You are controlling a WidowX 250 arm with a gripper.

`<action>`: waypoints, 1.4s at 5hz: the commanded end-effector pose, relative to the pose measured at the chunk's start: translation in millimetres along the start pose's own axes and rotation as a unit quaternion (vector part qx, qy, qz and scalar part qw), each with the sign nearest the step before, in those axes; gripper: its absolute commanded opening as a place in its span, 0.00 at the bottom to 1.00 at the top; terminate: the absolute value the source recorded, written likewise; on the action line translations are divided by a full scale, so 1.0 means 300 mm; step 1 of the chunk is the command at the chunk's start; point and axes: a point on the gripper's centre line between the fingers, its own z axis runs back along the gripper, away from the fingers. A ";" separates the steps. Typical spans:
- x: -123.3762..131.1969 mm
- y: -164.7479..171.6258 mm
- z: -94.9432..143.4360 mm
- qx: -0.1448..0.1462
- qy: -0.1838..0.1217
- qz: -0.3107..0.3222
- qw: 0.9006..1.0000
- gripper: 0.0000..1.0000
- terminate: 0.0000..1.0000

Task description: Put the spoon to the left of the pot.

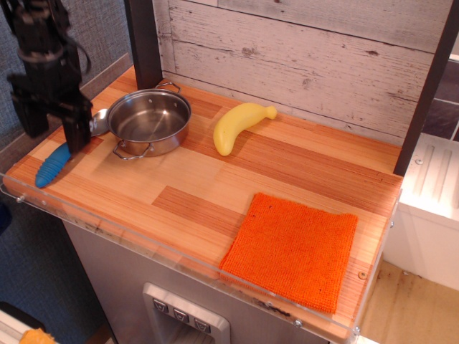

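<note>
The spoon point(54, 164) lies flat on the wooden counter at the far left. Its ribbed blue handle points toward the front-left corner. Its shiny bowl sits beside the pot's left rim, partly hidden by my gripper. The shiny steel pot point(149, 120) stands at the back left with two wire loop handles. My gripper point(54, 122) hangs just above the spoon, left of the pot. Its fingers point(77, 129) are spread apart, holding nothing.
A yellow banana point(239, 124) lies right of the pot. An orange cloth point(292, 249) lies at the front right. A dark post point(144, 43) stands behind the pot. The counter's left edge is close to the spoon.
</note>
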 end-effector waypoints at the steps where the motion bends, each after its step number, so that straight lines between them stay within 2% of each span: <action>1: -0.051 -0.053 0.258 -0.002 -0.059 -0.007 0.998 1.00 0.00; 2: -0.051 -0.154 0.242 -0.023 -0.059 -0.029 0.998 1.00 0.00; 3: -0.062 -0.208 0.224 -0.023 -0.056 -0.036 0.998 1.00 0.00; 6: -0.083 -0.227 0.210 -0.029 -0.049 -0.003 0.998 1.00 0.00; 7: -0.083 -0.227 0.210 -0.029 -0.049 -0.003 0.998 1.00 1.00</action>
